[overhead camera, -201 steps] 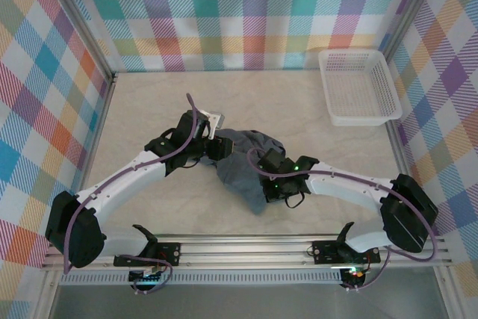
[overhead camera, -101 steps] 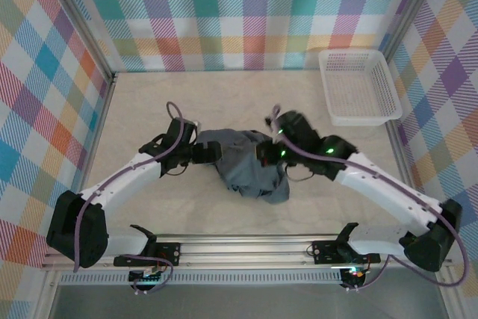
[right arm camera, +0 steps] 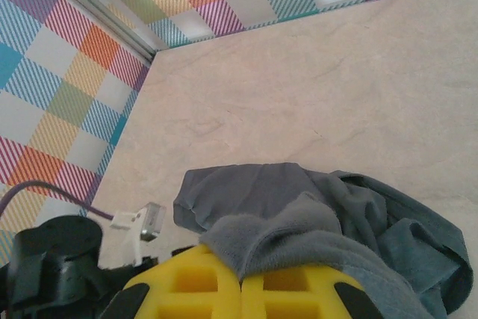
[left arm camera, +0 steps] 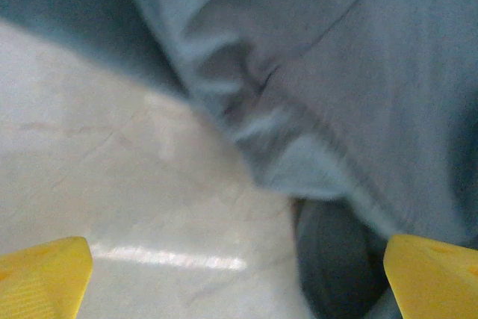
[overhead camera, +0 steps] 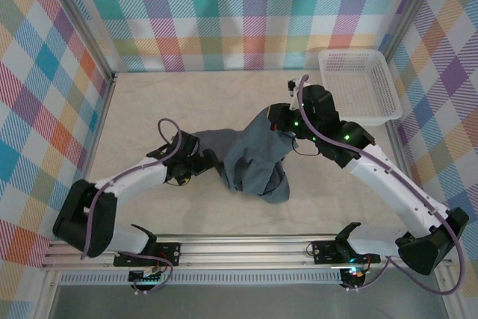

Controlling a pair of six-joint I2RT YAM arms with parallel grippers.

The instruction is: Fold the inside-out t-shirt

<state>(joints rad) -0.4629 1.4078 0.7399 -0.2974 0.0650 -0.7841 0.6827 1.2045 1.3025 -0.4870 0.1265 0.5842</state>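
Slate-grey soft fabric, plain: the inside-out t-shirt [overhead camera: 250, 162] lies crumpled mid-table [overhead camera: 157, 102], with one part raised toward the far right. Right gripper [overhead camera: 279, 120] is clamped tight on that raised fold, yellow fingers [right arm camera: 202, 282] together. Left gripper [overhead camera: 210, 160] is spread wide and empty, low at the shirt's left edge, one fingertip over bare table, the other over the fabric. White mesh basket [overhead camera: 364, 118] sits far right, apart from the shirt.

We are looking into a lab robot cell: checked cloth walls [overhead camera: 246, 13] on aluminium framing [overhead camera: 84, 28] enclose a pale counter [overhead camera: 164, 102], with left arm [overhead camera: 127, 181] and right arm [overhead camera: 388, 184] bolted to a rail [overhead camera: 246, 250].
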